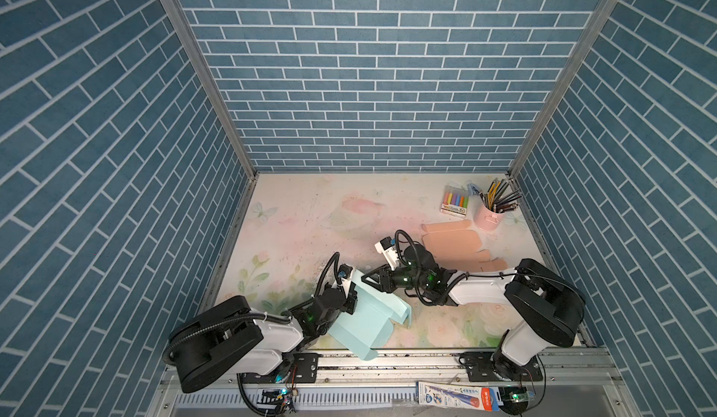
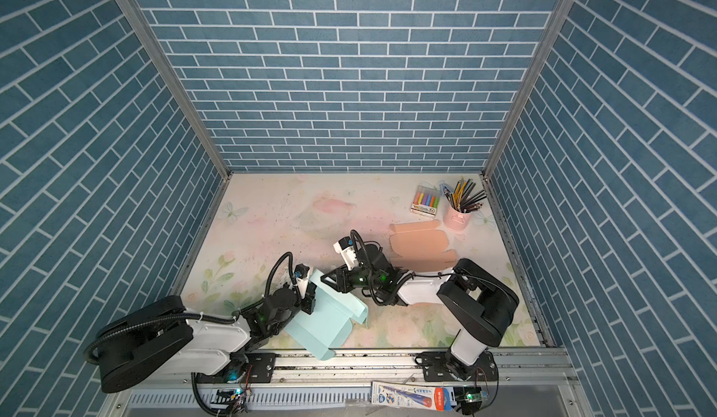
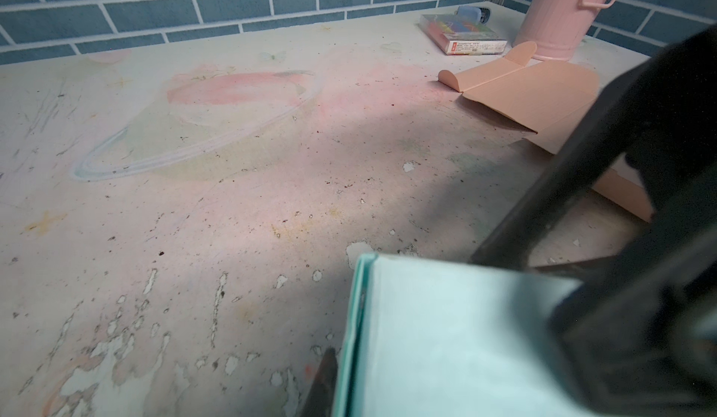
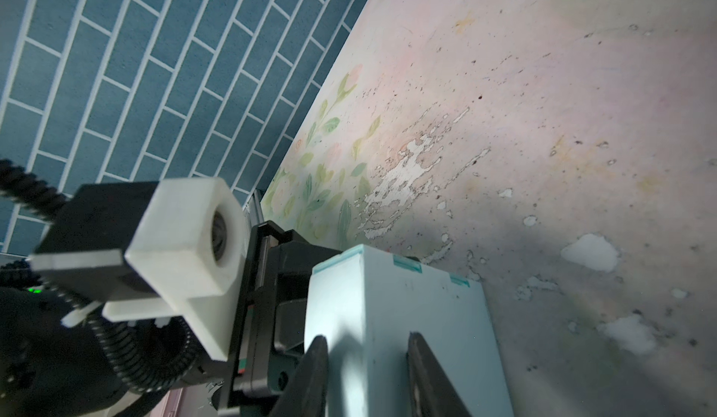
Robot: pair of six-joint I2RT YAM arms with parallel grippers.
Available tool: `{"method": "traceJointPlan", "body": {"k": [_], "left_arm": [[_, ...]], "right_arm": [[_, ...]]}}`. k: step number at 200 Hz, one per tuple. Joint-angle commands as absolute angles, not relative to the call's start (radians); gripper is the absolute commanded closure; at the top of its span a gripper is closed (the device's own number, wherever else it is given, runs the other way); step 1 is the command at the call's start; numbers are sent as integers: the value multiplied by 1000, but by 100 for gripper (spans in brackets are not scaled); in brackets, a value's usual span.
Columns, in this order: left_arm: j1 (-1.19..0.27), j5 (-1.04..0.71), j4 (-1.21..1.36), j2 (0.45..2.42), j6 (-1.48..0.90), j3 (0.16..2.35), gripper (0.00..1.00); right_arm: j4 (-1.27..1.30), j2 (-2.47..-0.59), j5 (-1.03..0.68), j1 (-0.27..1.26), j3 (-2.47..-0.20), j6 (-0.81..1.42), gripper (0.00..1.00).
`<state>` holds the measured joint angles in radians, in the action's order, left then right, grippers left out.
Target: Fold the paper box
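The left gripper [image 1: 351, 297] was narrowed onto the light-blue paper box [image 1: 362, 324], pinching a doubled wall panel at the box's 10 o'clock edge. In the left wrist view one finger [image 3: 324, 380] showed outside that panel, and its partner was hidden behind it. The right gripper [image 4: 370, 370] stood partly apart, astride the box's 12 o'clock corner ridge; whether it pressed the card could not be told. The box sat half formed and tilted at the 6 o'clock edge of the table [image 1: 310, 221], with its tail overhanging the front rail [image 1: 407, 360] and a side flap loose at 3 o'clock. A flat peach carton blank [image 1: 452, 240] lay apart at 2 o'clock.

As judged from here, the grippers worked almost touching, so a small inward move could knock them together. Squeezing the ridge off its score line could crease the thin card. A slip of the narrow pinch would let the overhanging box tip off the table.
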<state>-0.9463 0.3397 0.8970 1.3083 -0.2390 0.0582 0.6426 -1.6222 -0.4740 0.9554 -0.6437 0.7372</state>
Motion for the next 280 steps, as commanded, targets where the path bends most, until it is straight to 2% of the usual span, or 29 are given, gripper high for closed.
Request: {"method": "traceJointPlan", "body": {"k": [1,90,124,146,190,228,257,280], "left_arm": [[-955,359,940,1326,-245,50,83],[-970,368,1025,1412,-226,48,81],[-972,358,1030,1432,-218,58,93],[-974,357,1021,1418,-215,58,96],[-973,372,1020,1394,-228,45,90],[-973,371,1013,1350,-240,27,89],[-973,367,978,1276,-243,15,83],[-974,365,950,1215,-245,6,84]], "right_arm": [[618,-1595,-457,967,-625,765,65],[622,-1601,-446,970,-623,779,66],[621,-1607,-442,971,-627,781,66],[628,-1619,-445,976,-629,791,67],[645,-1630,-446,987,-630,805,67],[642,-1620,-429,987,-620,806,67],[638,-1610,-415,987,-609,808,67],[640,-1609,-413,987,-605,811,67]]}}
